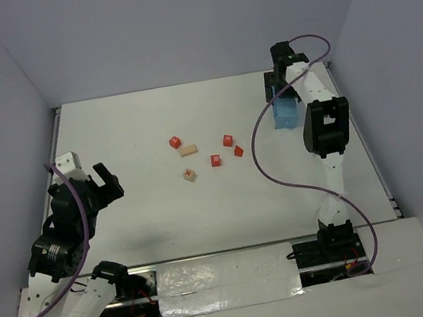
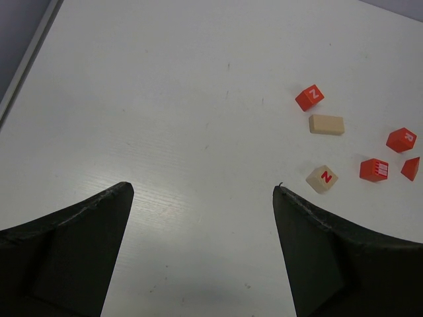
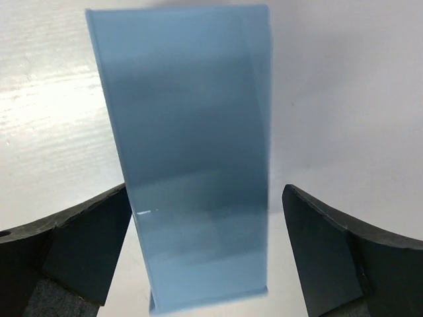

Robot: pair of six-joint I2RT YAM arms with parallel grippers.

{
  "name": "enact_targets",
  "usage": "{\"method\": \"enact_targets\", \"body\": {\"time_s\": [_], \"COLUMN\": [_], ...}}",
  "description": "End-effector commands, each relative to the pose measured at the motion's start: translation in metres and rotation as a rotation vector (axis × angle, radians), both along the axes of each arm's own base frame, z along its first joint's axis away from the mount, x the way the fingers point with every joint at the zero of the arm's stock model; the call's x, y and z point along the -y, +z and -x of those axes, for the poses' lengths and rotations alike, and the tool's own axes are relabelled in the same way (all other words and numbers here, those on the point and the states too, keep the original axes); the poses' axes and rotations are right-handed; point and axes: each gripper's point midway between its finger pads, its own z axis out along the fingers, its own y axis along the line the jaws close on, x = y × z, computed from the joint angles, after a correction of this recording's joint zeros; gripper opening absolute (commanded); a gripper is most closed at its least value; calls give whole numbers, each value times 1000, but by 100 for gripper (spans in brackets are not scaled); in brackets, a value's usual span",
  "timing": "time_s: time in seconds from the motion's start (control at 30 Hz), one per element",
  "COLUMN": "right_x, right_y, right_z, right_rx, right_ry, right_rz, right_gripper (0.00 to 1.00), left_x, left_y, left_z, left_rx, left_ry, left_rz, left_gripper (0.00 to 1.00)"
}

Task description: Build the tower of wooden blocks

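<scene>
High rear camera overlooks table (image 1: 165,222); left wrist shares blocks (image 2: 326,124); right wrist seemingly hugs tray (image 3: 192,165).

Left arm (image 1: 61,222) folded close above its base, elbow bent, left end effector (image 2: 201,191) angled forward and down, jaws spread wide. Right arm (image 1: 326,128) stretched far forward, wrist turned down, right end effector (image 3: 206,191) likewise wide apart.

Bright, even light; faint soft shadows; slight close-range blur.
</scene>
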Motion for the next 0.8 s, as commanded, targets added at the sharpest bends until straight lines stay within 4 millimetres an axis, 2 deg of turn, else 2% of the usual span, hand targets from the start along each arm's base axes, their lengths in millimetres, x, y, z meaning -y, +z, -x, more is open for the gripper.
{"method": "enact_targets", "body": {"time_s": [0.0, 0.1, 0.23, 0.4, 0.67, 0.77], "right_x": [11, 10, 7, -1, -8, -8], "right_y": [64, 65, 48, 35, 30, 29], "right_z": [6, 6, 9, 10, 6, 6], "right_rx": [115, 110, 64, 52, 45, 45], "right_ry": [-30, -31, -20, -3, 20, 14], "right_rz": [47, 49, 45, -2, -41, -43], "right_gripper": [100, 99, 95, 94, 96, 94], "left_x": [5, 5, 5, 6, 6, 6], "left_y": [8, 9, 10, 8, 10, 10], "left_z": [-5, -5, -5, -6, -5, -4], "left_rx": [38, 37, 44, 38, 44, 45], "left_ry": [-28, -31, -33, -37, -37, -37], "left_rz": [-2, -1, 0, -1, 0, 1], "left_gripper": [100, 100, 99, 100, 100, 99]}}
